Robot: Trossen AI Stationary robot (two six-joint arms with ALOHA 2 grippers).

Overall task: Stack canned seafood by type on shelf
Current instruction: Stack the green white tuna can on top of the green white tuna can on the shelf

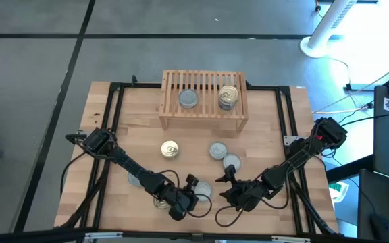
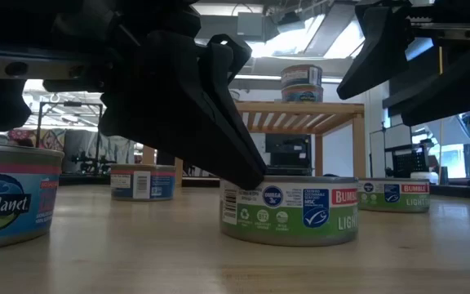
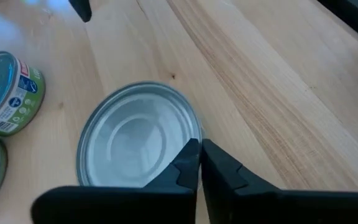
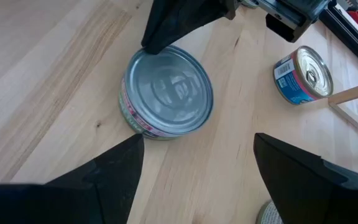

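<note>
Light-wood counter (image 1: pixel 262 128) | left gripper (image 3: pixel 200 163) pressed together, tips touching the rim of a silver-topped, green-labelled round tin (image 3: pixel 138 134), nothing held | right gripper (image 4: pixel 197 165) spread, hovering just beside | slatted wooden shelf (image 1: pixel 203 118) well apart, carrying three tins | judgement: rigid, slick, moderately heavy; grasp across side walls

We find open tabletop (image 1: pixel 134 138) at nine o'clock of the gold-topped tin (image 1: pixel 170 150). Toward three o'clock, two silver tins (image 1: pixel 217 150) crowd the lane before the shelf (image 1: pixel 203 118), whose slats already carry tins.
</note>
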